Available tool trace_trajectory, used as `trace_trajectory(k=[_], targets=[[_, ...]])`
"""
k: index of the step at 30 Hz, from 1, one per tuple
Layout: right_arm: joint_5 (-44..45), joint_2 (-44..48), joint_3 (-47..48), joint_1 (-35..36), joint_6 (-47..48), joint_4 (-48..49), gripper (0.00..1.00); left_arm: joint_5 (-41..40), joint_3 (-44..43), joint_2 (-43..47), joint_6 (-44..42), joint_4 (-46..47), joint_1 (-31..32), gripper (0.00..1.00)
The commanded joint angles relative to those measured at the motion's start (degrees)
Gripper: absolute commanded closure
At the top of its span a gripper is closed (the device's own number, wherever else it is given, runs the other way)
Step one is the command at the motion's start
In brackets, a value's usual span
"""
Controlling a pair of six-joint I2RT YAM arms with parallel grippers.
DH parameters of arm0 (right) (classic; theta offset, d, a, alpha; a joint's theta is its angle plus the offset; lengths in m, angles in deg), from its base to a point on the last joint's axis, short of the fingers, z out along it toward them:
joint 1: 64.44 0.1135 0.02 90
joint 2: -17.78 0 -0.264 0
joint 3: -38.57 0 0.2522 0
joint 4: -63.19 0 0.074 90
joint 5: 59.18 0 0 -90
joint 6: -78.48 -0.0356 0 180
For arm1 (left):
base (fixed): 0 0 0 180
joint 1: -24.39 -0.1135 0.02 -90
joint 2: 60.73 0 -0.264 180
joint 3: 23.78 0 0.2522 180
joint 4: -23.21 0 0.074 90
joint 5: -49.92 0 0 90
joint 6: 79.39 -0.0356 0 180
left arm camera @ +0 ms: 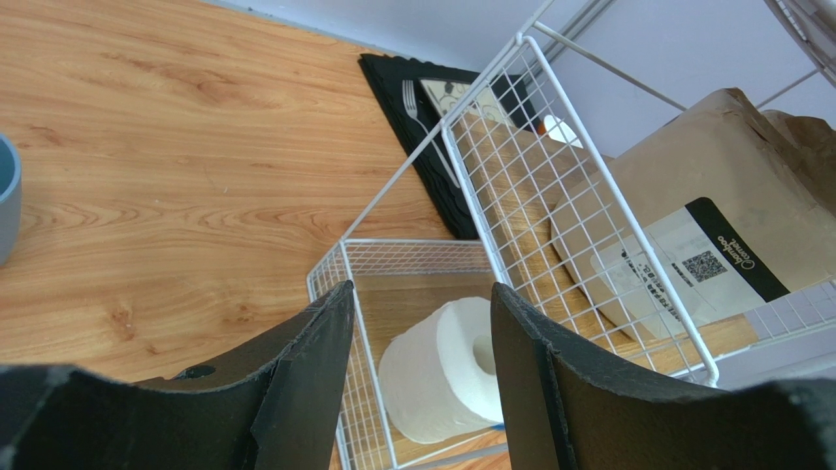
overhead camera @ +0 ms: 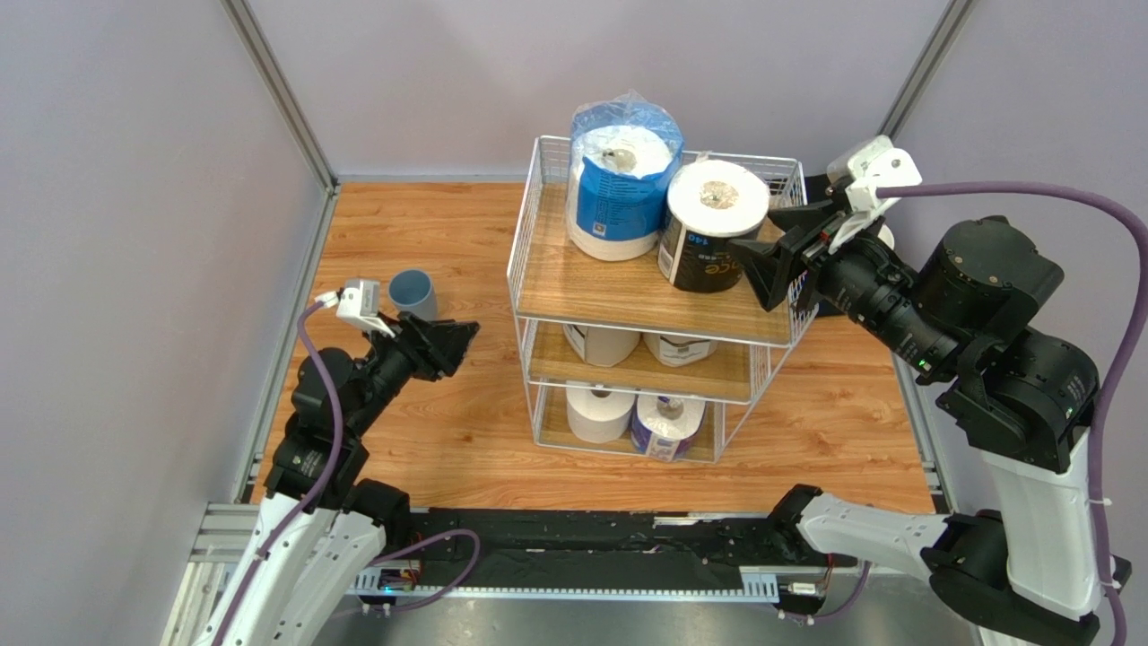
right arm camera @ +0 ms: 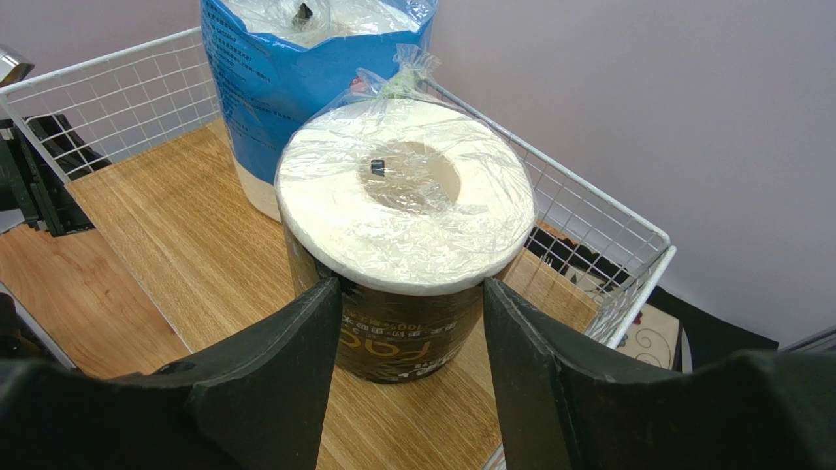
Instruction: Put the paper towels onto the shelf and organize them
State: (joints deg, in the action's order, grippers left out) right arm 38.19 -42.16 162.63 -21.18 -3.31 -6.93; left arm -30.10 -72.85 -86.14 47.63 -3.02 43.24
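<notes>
Dark-wrapped roll [right arm camera: 407, 196] upright on shelf [overhead camera: 633, 294] top board, right gripper [right arm camera: 410, 292] part-open just right of it, empty, left gripper [left arm camera: 422, 294] part-open, empty.

The shelf [overhead camera: 607, 287], a white wire rack with three wooden boards, stands upright, well ahead of the left end effector [overhead camera: 456, 345]. Its top tier is just in front of the right end effector [overhead camera: 763, 263]. On that tier the dark roll [right arm camera: 402, 235] stands upright directly ahead of the right end effector, its top under clear film. The taller blue roll [right arm camera: 294, 69] stands just beyond it. The middle tier holds a tan roll [left arm camera: 687, 225] with a black-and-white label and a second tan roll [left arm camera: 800, 147] beside it. On the bottom tier, straight ahead of the left end effector, the white roll [left arm camera: 442, 367] stands upright. The labelled roll [overhead camera: 667, 424] stands just beside it.
</notes>
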Motion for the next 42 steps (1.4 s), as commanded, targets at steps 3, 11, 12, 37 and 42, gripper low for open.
trace_trajectory(k=[3,11,12,37,42], targets=[[-1.4,3.07,0.26,0.06,1.2,3.0,0.41,-0.13,-0.99,0.71,-0.71,-0.19,-0.22,0.38],[-2.72,7.38,-0.26,0.06,-1.18,6.17,0.41,-3.2,-7.4,0.18,-5.72,2.7,-0.22,0.38],[-2.46,7.65,-0.78,0.06,-1.18,6.17,0.41,-5.47,-9.67,0.01,-7.03,3.24,-0.22,0.38],[5.63,6.07,-8.43,0.06,-2.14,11.71,0.39,13.31,-54.76,-43.66,-15.31,22.67,-0.13,0.37],[5.63,5.54,-8.96,0.06,-2.58,12.41,0.39,16.3,-70.04,-55.06,-15.48,19.61,0.31,0.37]])
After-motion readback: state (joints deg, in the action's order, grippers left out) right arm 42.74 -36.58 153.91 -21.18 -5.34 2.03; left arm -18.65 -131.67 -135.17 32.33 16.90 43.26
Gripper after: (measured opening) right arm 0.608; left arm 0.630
